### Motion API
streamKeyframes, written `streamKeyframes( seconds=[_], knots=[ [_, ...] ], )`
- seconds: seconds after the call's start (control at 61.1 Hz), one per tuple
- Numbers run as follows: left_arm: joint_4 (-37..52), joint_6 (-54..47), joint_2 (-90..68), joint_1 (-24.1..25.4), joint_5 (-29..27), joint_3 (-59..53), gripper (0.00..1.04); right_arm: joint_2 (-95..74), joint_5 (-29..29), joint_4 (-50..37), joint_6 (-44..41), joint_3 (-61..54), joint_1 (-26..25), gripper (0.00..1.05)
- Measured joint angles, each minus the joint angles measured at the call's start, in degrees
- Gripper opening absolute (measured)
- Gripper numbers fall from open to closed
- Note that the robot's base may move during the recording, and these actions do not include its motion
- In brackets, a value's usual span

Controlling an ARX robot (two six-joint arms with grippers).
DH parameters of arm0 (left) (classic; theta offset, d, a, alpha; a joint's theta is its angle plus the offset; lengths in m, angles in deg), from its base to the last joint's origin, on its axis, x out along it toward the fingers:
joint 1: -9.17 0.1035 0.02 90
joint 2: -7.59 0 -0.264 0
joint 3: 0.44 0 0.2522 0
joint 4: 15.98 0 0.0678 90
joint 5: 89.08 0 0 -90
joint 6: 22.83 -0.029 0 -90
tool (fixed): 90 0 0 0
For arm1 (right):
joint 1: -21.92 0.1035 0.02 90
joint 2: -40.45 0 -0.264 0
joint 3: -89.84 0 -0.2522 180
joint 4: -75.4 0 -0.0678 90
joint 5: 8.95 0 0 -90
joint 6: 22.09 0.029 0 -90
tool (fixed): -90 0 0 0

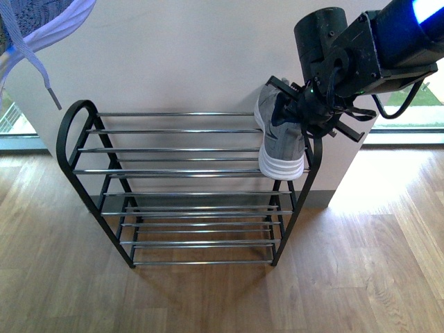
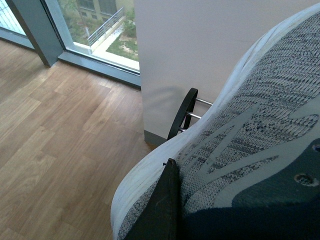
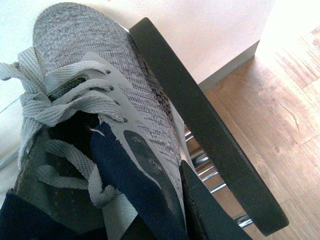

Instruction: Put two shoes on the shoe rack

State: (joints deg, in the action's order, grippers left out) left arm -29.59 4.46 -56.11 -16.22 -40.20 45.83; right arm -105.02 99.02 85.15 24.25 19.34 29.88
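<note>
The shoe rack (image 1: pixel 180 187) stands against the white wall, black frame with chrome bars. My right gripper (image 1: pixel 305 111) is shut on one gray sneaker (image 1: pixel 281 135) at the rack's right end, over the top tier, its white sole toward me. In the right wrist view the sneaker (image 3: pixel 85 100) lies next to the black frame end (image 3: pixel 200 120), one finger (image 3: pixel 200 210) against its side. My left gripper is shut on the other gray sneaker (image 2: pixel 250 140), held high; its sole and lace (image 1: pixel 35 35) show at the front view's top left. A finger (image 2: pixel 162 205) presses its side.
Wooden floor (image 1: pixel 208 298) lies in front of the rack. A window (image 2: pixel 95 25) reaches the floor to the left of the wall. The rack's left frame end (image 2: pixel 182 112) shows beyond the left sneaker.
</note>
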Motion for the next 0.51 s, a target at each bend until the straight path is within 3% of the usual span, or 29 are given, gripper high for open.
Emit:
streamKeyframes(
  seconds=[0.246,0.508],
  knots=[
    [0.0,0.0,0.0,0.0,0.0,0.0,0.02,-1.1,-1.5,-0.9,-1.8,0.3,-0.6,0.03],
    [0.0,0.0,0.0,0.0,0.0,0.0,0.02,3.2,-4.8,-7.5,-3.6,-5.4,-1.5,0.45]
  ],
)
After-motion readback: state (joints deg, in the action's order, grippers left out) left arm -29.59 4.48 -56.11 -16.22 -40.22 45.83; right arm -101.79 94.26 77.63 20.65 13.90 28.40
